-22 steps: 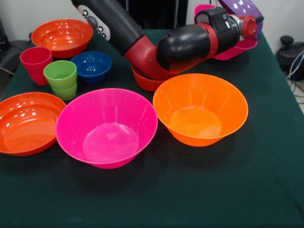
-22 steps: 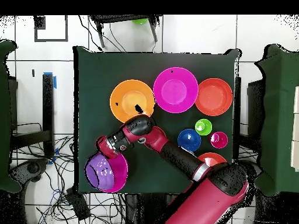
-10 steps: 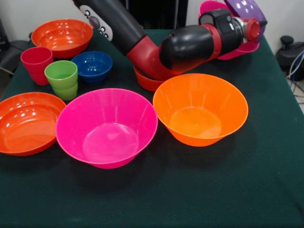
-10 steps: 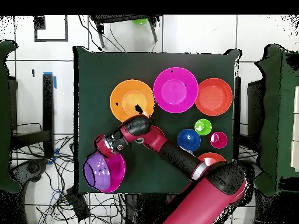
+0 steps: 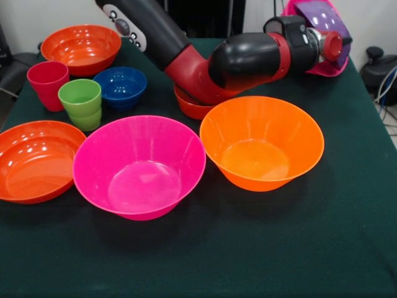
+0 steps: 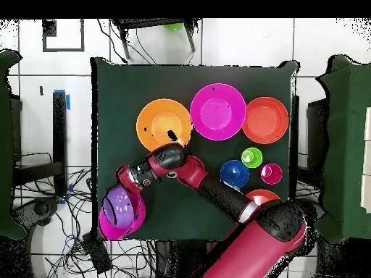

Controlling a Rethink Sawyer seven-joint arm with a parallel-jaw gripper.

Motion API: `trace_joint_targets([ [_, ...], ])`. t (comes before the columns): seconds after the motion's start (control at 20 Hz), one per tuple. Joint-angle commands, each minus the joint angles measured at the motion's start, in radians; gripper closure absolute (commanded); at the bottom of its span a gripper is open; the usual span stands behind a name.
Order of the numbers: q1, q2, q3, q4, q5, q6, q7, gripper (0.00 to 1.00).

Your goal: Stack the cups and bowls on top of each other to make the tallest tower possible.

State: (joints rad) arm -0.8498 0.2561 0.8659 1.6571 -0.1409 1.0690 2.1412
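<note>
My gripper (image 5: 330, 38) is at the far right corner of the table, shut on the rim of a purple bowl (image 5: 320, 15) nested in a hot pink bowl (image 5: 322, 68). The pair is tipped up almost on edge. In the overhead view the gripper (image 6: 125, 188) holds this purple bowl (image 6: 122, 208) against the pink bowl (image 6: 111, 228), inside the table's edge. A second large pink bowl (image 5: 139, 164) and a large orange bowl (image 5: 260, 143) sit upright side by side. The green cup (image 5: 80, 102) and red cup (image 5: 46, 81) stand by the small blue bowl (image 5: 121, 85).
A shallow red-orange bowl (image 5: 34, 158) lies at the near left and another (image 5: 80, 46) at the far left. A small red-orange bowl (image 5: 192, 108) sits half hidden under my forearm (image 5: 248, 59). Cables lie on the floor beside the table (image 6: 109, 87).
The wrist has turned, tipping the nested pink and purple bowls from nearly flat to almost on edge. Everything else on the table is where it was.
</note>
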Motion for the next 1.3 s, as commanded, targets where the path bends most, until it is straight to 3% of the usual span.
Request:
trace_joint_targets([
  [0.05,0.058,0.077,-0.124,-0.066,-0.002,-0.057,-0.057,1.00],
  [0.45,0.025,-0.025,-0.086,0.031,0.050,-0.012,0.025,1.00],
  [0.95,-0.003,-0.126,-0.042,0.153,0.127,-0.027,0.097,1.00],
  [1.3,0.028,-0.120,-0.054,0.155,0.157,-0.054,0.078,1.00],
])
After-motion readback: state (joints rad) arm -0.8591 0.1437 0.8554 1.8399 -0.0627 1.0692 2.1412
